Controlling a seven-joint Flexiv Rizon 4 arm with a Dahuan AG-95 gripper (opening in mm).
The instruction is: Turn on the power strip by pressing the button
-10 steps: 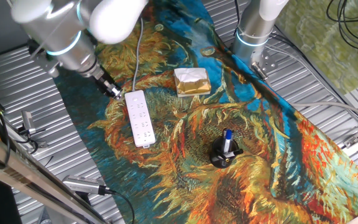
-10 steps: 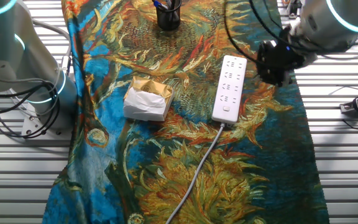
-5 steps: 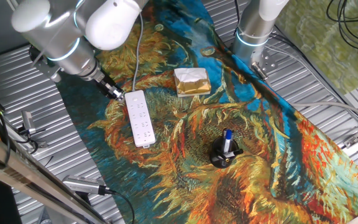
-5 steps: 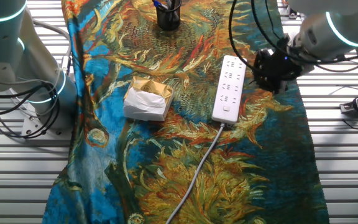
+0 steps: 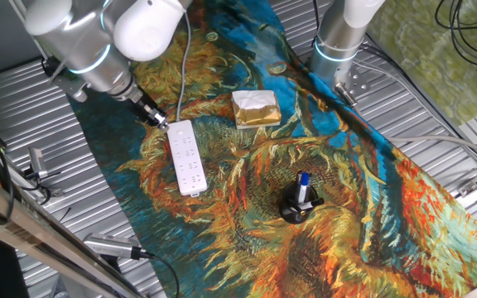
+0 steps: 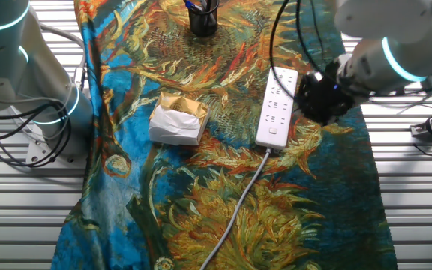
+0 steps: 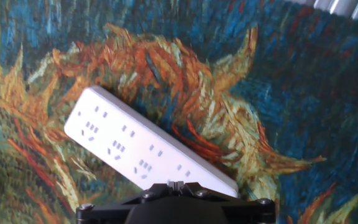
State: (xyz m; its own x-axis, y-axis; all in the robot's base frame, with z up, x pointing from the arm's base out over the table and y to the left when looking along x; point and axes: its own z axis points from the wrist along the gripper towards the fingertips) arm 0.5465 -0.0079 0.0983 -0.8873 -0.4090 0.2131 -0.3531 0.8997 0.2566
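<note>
The white power strip [image 5: 186, 157] lies on the painted cloth, its grey cable [image 5: 184, 74] running off from the far end. It also shows in the other fixed view [image 6: 277, 107] and in the hand view [image 7: 129, 143]. My gripper [image 5: 161, 124] sits at the cable end of the strip, tilted down toward it; it also shows in the other fixed view [image 6: 306, 101]. In the hand view my gripper [image 7: 176, 185] has its fingertips together, shut on nothing, over the strip's near edge. I cannot tell whether they touch the strip. The button is visible at the strip's cable end in the other fixed view.
A gold foil-wrapped block [image 5: 255, 108] lies right of the strip's cable end. A black pen holder [image 5: 298, 204] with a blue pen stands nearer the front. A second arm's base [image 5: 338, 41] stands at the back. Ribbed metal table [image 5: 48, 141] flanks the cloth.
My gripper has moved sideways toward the power strip, from beside it to over its edge near the cable end. The strip and the other objects have not moved.
</note>
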